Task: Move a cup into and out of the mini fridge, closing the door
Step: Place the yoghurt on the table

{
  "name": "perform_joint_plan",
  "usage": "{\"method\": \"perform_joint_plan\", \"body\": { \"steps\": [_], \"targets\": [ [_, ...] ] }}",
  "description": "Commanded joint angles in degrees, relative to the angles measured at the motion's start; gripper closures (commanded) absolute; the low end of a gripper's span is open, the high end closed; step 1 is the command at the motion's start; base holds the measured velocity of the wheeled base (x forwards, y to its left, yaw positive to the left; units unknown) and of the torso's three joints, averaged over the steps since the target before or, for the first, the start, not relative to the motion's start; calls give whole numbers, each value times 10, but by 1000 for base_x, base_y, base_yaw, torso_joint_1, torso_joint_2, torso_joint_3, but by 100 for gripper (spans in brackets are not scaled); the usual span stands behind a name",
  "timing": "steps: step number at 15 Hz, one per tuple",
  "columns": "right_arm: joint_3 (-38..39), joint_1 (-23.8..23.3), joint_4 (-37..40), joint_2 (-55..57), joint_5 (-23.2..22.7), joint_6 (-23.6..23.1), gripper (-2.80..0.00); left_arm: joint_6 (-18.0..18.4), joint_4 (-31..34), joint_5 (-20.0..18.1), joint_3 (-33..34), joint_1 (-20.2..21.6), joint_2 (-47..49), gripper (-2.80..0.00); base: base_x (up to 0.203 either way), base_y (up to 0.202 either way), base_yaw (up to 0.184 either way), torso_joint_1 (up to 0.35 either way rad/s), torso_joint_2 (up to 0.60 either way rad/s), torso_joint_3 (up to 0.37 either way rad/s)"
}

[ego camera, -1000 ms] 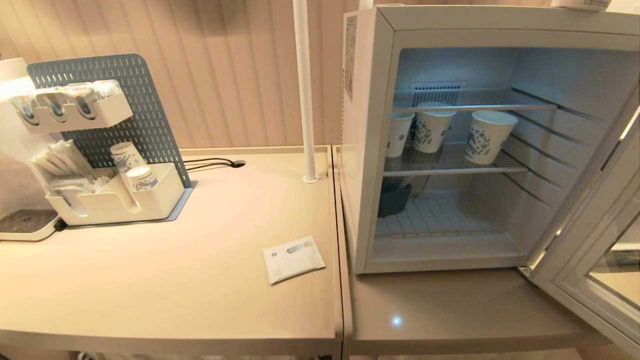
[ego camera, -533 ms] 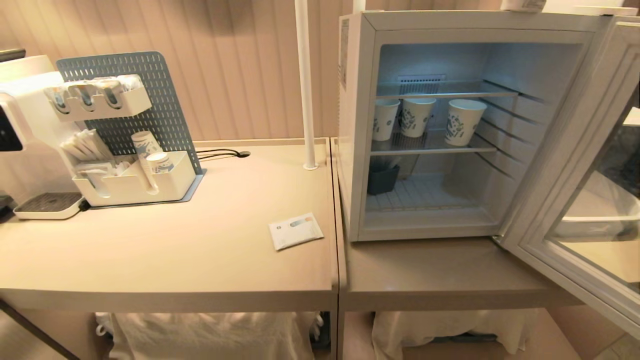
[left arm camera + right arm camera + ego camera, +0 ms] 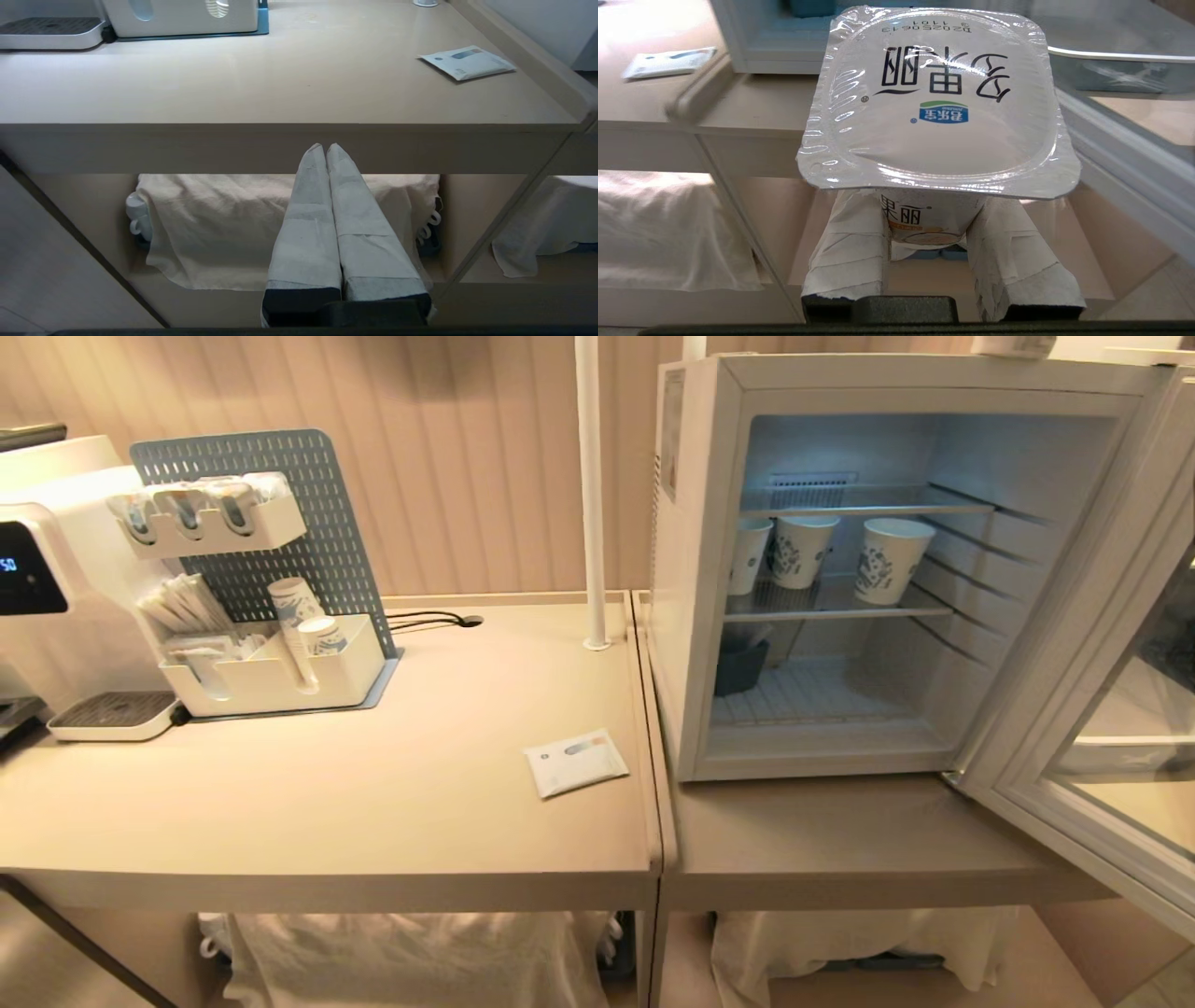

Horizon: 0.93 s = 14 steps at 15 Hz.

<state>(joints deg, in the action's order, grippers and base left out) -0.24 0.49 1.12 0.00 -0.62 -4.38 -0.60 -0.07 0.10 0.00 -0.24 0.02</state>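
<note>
The cup (image 3: pixel 938 93), a squat white yogurt-style cup with a square printed foil lid, is held upright in my right gripper (image 3: pixel 931 200), whose taped fingers (image 3: pixel 850 242) press on its two sides. It hangs in front of the table edge, short of the mini fridge (image 3: pixel 695 569), which stands open on the right-hand table. The door (image 3: pixel 1074 644) is swung wide to the right. My left gripper (image 3: pixel 325 148) is shut and empty, low before the left table's front edge. Neither arm shows in the head view.
Three taller paper cups (image 3: pixel 892 560) stand on the fridge's middle shelf, and a dark bin (image 3: pixel 742 667) sits below. On the left table (image 3: pixel 373 803) lie a sachet (image 3: pixel 576 763), an organizer (image 3: pixel 271 672) and a coffee machine (image 3: pixel 37 569). A white pole (image 3: pixel 590 495) rises between the tables.
The whole head view has pulled back and shifted, so the camera moved. The tables' front edges and cloth beneath now show. Nothing on the tables has moved.
</note>
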Motion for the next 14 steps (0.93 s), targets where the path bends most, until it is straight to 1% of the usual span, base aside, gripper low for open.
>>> {"method": "perform_joint_plan", "body": {
  "steps": [1,14],
  "targets": [
    [1,0,0,1,0,0,0,0,0,0,1,1,-1,0,0,192,2,2,-2,2],
    [1,0,-1,1,0,2,0,0,0,0,1,1,-1,0,0,190,0,3,1,4]
  ]
}}
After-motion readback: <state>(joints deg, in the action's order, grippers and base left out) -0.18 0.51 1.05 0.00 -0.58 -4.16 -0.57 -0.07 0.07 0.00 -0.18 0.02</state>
